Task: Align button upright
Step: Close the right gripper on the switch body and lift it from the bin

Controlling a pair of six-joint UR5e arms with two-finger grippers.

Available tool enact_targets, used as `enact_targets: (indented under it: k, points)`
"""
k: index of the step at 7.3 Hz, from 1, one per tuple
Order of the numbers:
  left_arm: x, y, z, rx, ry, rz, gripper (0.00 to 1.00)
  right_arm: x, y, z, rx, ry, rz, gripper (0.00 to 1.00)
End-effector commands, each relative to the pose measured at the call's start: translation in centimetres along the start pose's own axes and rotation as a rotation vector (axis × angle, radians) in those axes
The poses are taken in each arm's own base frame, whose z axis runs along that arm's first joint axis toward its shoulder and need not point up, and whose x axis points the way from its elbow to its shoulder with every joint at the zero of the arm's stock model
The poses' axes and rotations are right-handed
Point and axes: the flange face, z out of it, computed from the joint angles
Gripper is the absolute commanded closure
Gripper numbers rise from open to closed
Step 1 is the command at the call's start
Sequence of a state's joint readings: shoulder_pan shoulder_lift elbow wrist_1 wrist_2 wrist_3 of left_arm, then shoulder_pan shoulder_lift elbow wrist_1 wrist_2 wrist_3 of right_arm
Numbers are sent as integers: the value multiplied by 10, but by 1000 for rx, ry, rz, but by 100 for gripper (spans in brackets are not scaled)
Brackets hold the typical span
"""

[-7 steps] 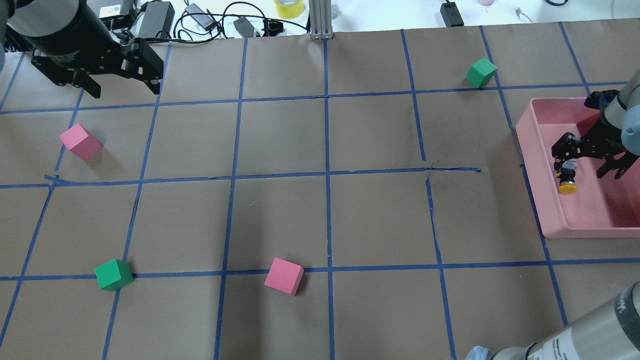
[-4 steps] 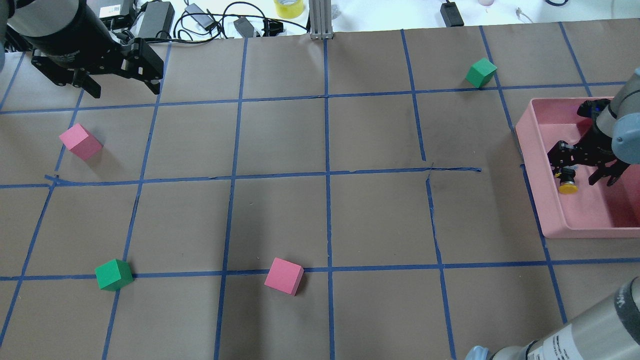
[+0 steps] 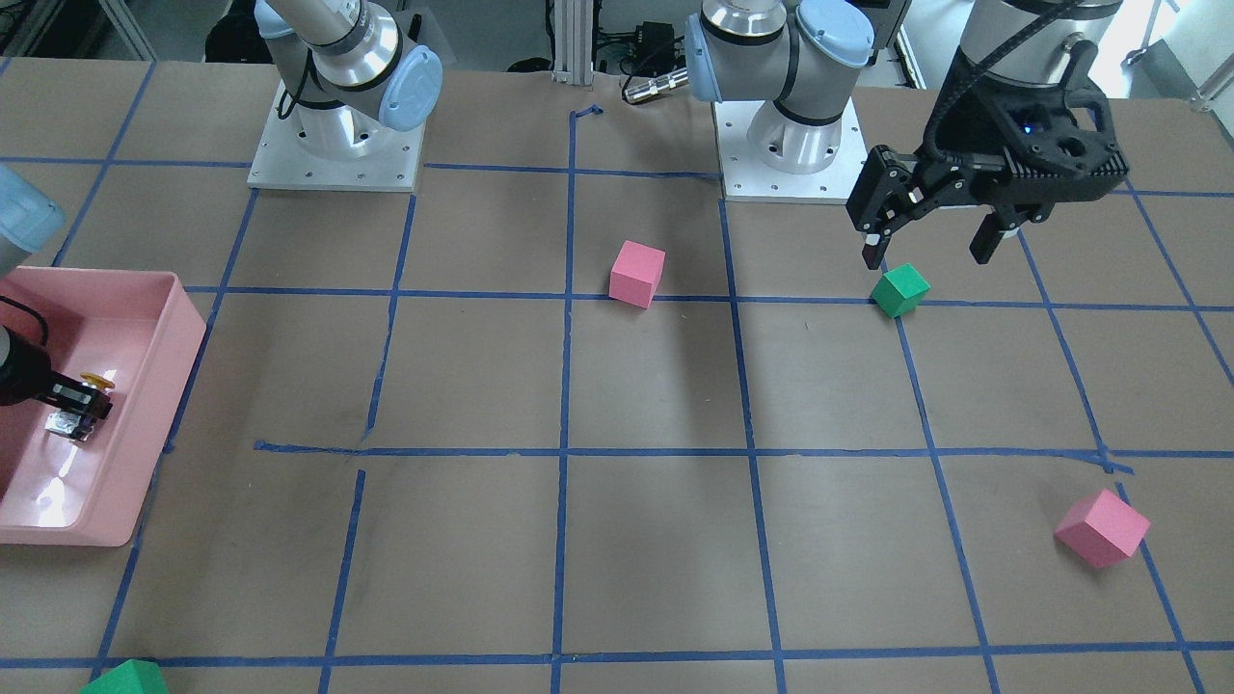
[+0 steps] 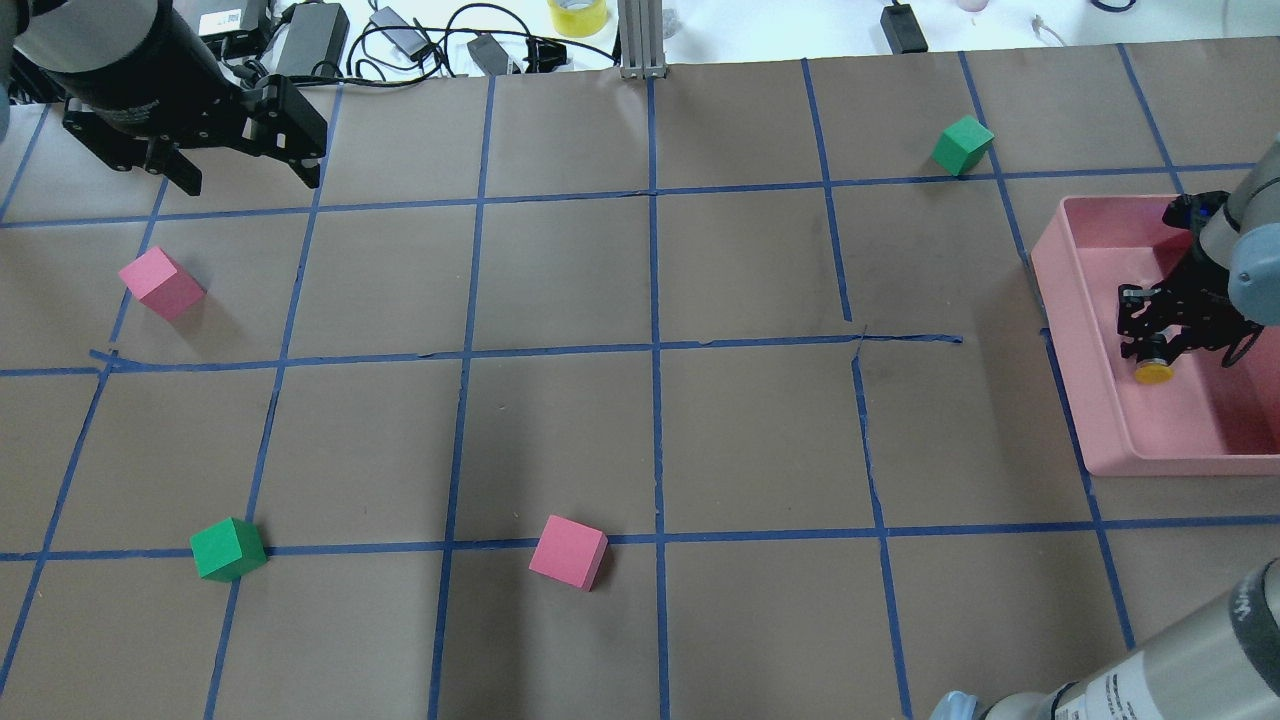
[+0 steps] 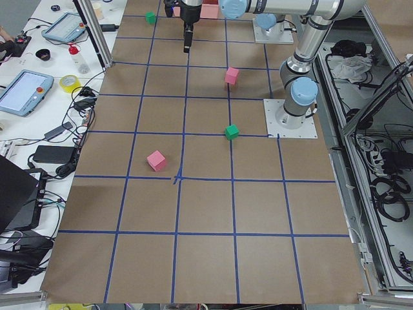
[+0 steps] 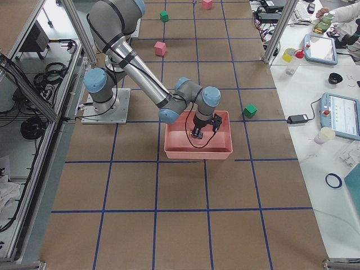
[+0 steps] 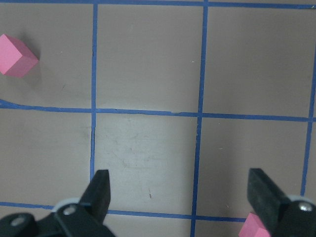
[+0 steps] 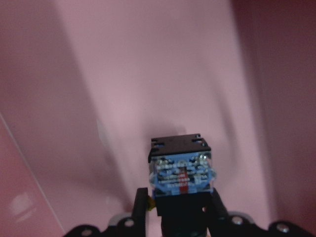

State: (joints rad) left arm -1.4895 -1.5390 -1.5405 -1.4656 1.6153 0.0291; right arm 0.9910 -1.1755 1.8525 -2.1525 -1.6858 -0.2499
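Observation:
The button [image 4: 1153, 372] has a yellow cap, a black body and a whitish contact block [image 3: 67, 422]. It is inside the pink tray [image 4: 1060, 290] at the table's right end. My right gripper [image 4: 1160, 345] is shut on the button's body. The cap [image 3: 96, 381] sticks out to one side, so the button is tilted, not upright. In the right wrist view the contact block [image 8: 181, 175] faces the camera between the fingers. My left gripper [image 4: 250, 180] is open and empty, hovering over the far left of the table.
Foam cubes lie on the brown gridded paper: green [image 4: 962, 145] far right, pink [image 4: 160, 283] left, green [image 4: 228, 548] near left, pink [image 4: 568, 551] near centre. Cables and adapters lie beyond the far edge. The tray walls surround my right gripper.
My right gripper's fingers, open around the button a second ago, have closed on it and shifted slightly right. The left arm has not moved.

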Motion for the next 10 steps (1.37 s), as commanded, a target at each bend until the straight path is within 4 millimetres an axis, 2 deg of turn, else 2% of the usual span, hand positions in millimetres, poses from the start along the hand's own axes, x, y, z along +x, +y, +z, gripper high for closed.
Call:
enact_targets:
  k: [1,3,4,5,6,7,8,9,10]
  points:
    - [0,0,0,0,0,0,0,2,15,-35,2,19,2,100]
    - [0,0,0,0,0,0,0,-2,31,-89,34,21,-11,100]
    - [0,0,0,-2,0,-1,0,-4,31,-115,24,10,-34,100]
    - [-1,0,1,-2,0,-3,0,-24,25,-146,49,1,-125,100]
    - [-1,0,1,-2,0,-3,0,-63,21,-177,79,16,-204,100]
    - [-1,0,1,-2,0,-3,0,-126,27,-204,114,39,-323,100]
    - [-1,-1,0,0,0,-6,0,-203,46,-218,131,56,-454,100]
    - [-1,-1,0,0,0,-6,0,-270,65,-215,136,69,-563,100]
    - [-1,-1,0,0,0,-5,0,-321,77,-209,139,61,-625,100]
